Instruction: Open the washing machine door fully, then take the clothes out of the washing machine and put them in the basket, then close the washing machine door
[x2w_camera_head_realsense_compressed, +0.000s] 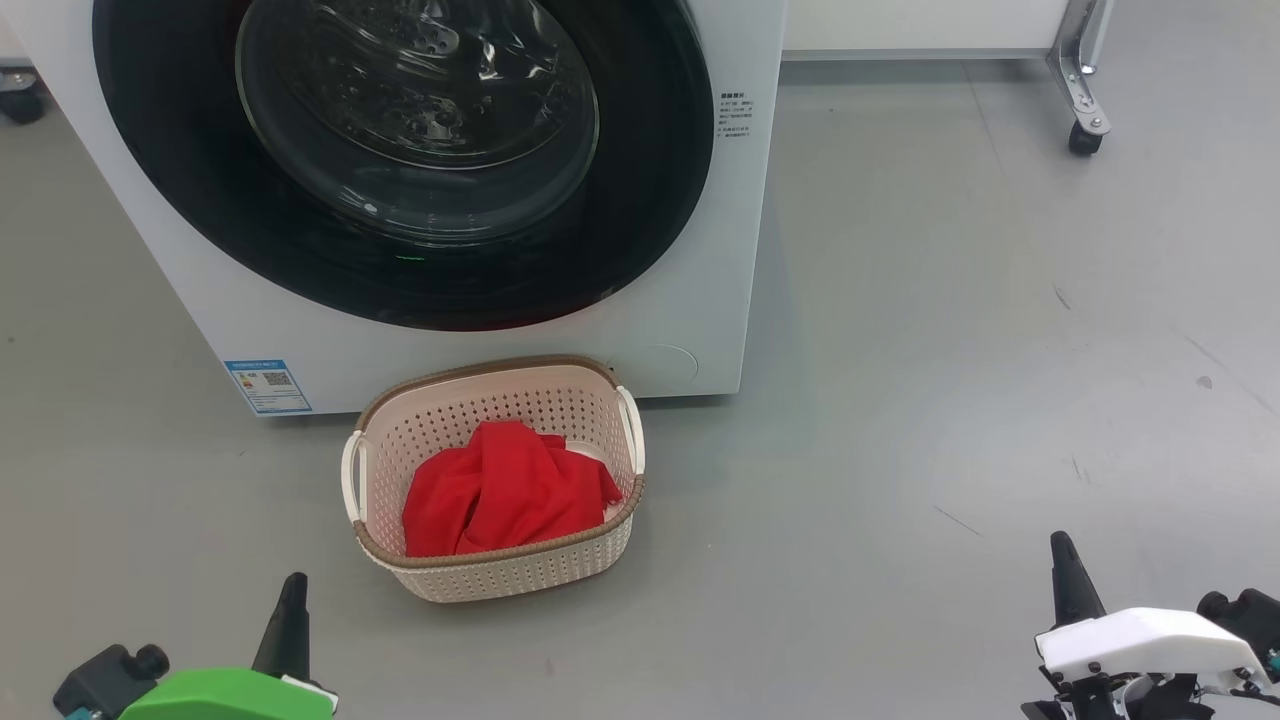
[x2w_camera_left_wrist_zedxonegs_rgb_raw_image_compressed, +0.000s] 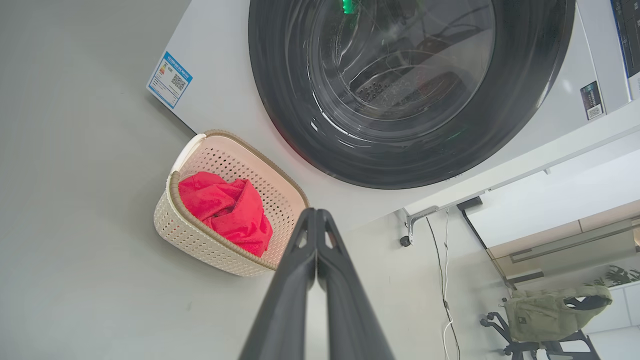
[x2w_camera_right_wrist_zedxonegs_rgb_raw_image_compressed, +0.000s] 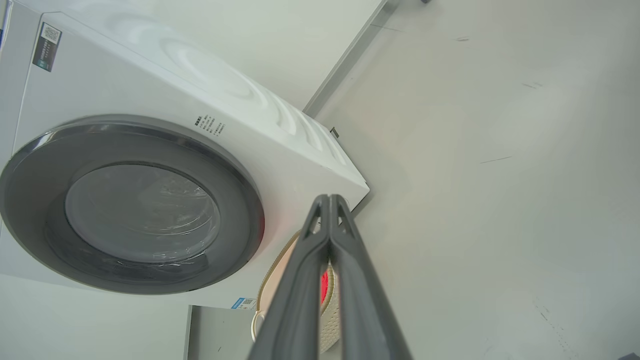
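Two pincers of mine sit at the bottom of the head view: the left pincer (x2w_camera_head_realsense_compressed: 292, 590) at the lower left and the right pincer (x2w_camera_head_realsense_compressed: 1062, 550) at the lower right. Both point up, pressed shut with nothing in them. Ahead stands the washing machine (x2w_camera_head_realsense_compressed: 715, 290), its door (x2w_camera_head_realsense_compressed: 650, 200) closed flat against the front. Just in front of it, on the grey floor (x2w_camera_head_realsense_compressed: 950, 400), sits the basket (x2w_camera_head_realsense_compressed: 500, 565). The clothes (x2w_camera_head_realsense_compressed: 500, 490) lie crumpled inside it, a red heap. A blue-and-white sticker (x2w_camera_head_realsense_compressed: 268, 386) marks the machine's lower corner on my left.

In the left wrist view, my two fingers meet tip to tip, holding nothing. The basket with the red heap lies just to one side of them, and the shut door is past it. A green backpack (x2w_camera_left_wrist_zedxonegs_rgb_raw_image_compressed: 555, 305) rests on a chair (x2w_camera_left_wrist_zedxonegs_rgb_raw_image_compressed: 525, 345) in the far corner.

In the right wrist view, my fingers are likewise closed together and empty. Their tips overlap the machine's lower corner, and behind them peek the basket's rim and a sliver of red. The door sits shut at that view's left.
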